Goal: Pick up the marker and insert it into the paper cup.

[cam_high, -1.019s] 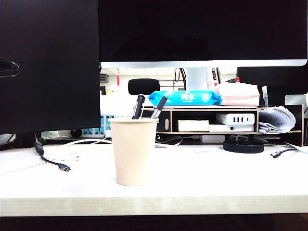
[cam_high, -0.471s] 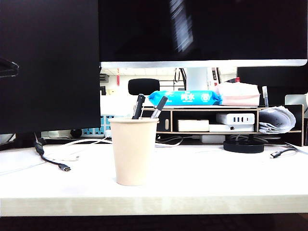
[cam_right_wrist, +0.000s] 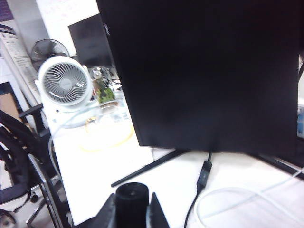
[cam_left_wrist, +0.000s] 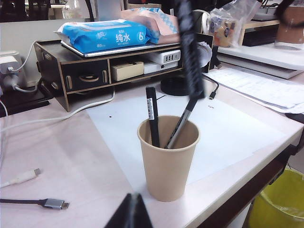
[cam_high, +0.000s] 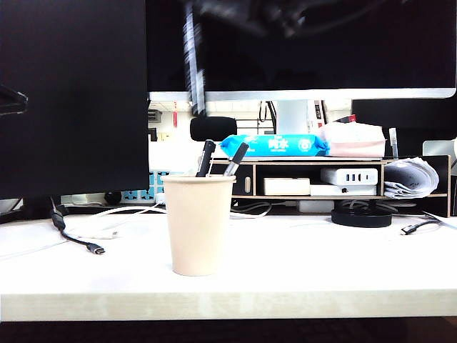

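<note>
From the exterior view, the paper cup [cam_high: 198, 224] stood upright near the front edge of the white table [cam_high: 300, 264], with bare tabletop open on both sides of it; two thin pens [cam_high: 206, 158] leaned out over its rim. High above the cup, a blurred dark marker [cam_high: 193, 61] hung nearly upright against the black monitor [cam_high: 300, 43], and a smeared dark shape near the top edge was the right gripper [cam_high: 275, 16] — too blurred there to read its jaws. A wooden desk shelf [cam_high: 335, 182] with a blue wipes pack [cam_high: 275, 145] closed off the back of the table. In the left wrist view, the left gripper [cam_left_wrist: 129, 216] showed only as a dark tip low in the frame, nothing visible in it, and whether it was parted could not be told; the cup sat on a white paper sheet [cam_left_wrist: 228, 133] near the table's front edge, a USB cable [cam_left_wrist: 45, 203] lying well apart from it. In the right wrist view, the right gripper [cam_right_wrist: 132, 209] had its two fingers pressed against the black cylindrical end of the marker, clamped between them, with the monitor's dark back, its stand and a white desk fan [cam_right_wrist: 65, 83] beyond.
</note>
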You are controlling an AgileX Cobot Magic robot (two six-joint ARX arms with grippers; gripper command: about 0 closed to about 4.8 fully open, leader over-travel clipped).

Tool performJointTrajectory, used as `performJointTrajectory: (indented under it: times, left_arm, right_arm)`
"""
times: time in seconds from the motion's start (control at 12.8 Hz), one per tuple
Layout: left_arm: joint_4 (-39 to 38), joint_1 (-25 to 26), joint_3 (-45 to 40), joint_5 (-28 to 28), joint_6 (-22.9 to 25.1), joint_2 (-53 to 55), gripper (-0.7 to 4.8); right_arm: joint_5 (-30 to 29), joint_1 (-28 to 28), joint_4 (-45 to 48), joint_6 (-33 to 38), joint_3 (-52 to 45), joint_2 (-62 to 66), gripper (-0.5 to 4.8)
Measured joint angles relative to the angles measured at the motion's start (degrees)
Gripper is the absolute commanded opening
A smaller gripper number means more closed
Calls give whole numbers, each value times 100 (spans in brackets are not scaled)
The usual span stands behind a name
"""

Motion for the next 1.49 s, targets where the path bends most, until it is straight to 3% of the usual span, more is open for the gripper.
performJointTrajectory:
  times: [1.49]
  left_arm:
    - [0,2,0,0,0,0,-4]
  right_arm:
    - [782,111,2127,-402,-645,1379,-7]
